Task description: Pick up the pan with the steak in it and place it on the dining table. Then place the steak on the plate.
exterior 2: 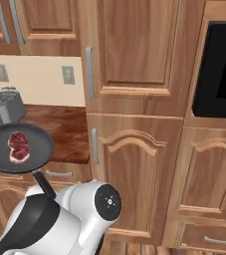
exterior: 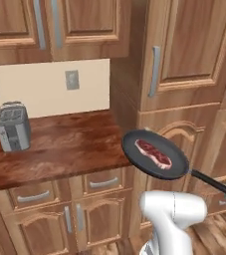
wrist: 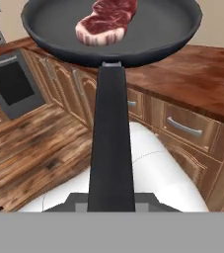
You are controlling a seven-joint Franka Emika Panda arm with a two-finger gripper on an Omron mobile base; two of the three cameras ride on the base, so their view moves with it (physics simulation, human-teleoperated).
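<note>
1. The pan [exterior: 156, 154] hung in the air, clear of the wooden counter [exterior: 59, 149] edge, in front of the tall cabinets [exterior 2: 134, 99].
2. The steak [wrist: 107, 22] lay flat inside it.
3. The gripper [wrist: 111, 205] was clamped on the pan's long handle.
4. A toaster [exterior: 13, 126] stood on the counter.

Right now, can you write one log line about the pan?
pan: held by handle, in the air beside counter | steak: in pan | gripper: shut on handle
</note>
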